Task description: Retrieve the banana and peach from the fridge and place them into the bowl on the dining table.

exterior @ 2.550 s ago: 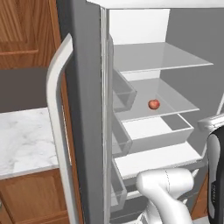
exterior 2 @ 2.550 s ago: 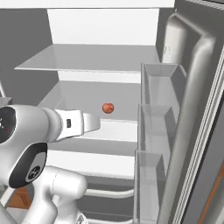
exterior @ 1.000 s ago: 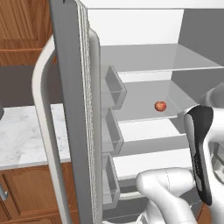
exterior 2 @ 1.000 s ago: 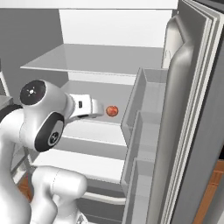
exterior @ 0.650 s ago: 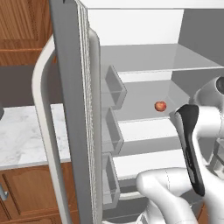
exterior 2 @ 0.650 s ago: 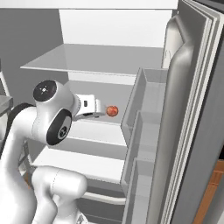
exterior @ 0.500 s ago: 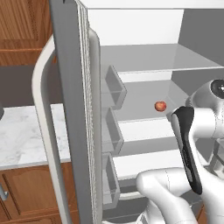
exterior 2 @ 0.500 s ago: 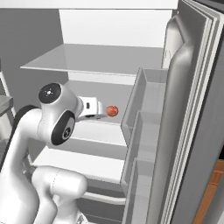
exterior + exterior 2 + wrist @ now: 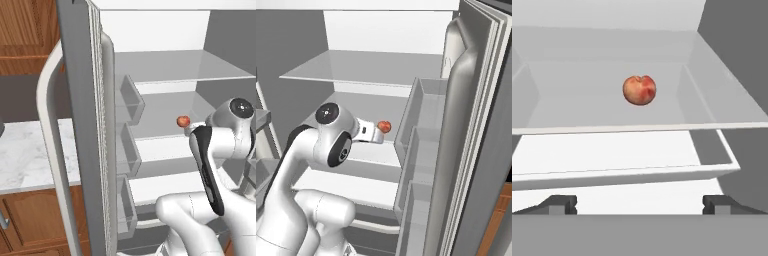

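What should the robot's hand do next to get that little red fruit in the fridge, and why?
Probably push straight forward. In the hand view the small round red-orange peach sits on the see-through grey fridge shelf, well ahead of the open gripper, whose dark fingertips are spread wide with nothing between them yet.

Red-orange peach (image 9: 639, 90), white fridge (image 9: 612, 150) interior

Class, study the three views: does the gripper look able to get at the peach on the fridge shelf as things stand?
Probably yes. The fridge stands open, the gripper is open and faces the peach, and nothing lies between them on the shelf.
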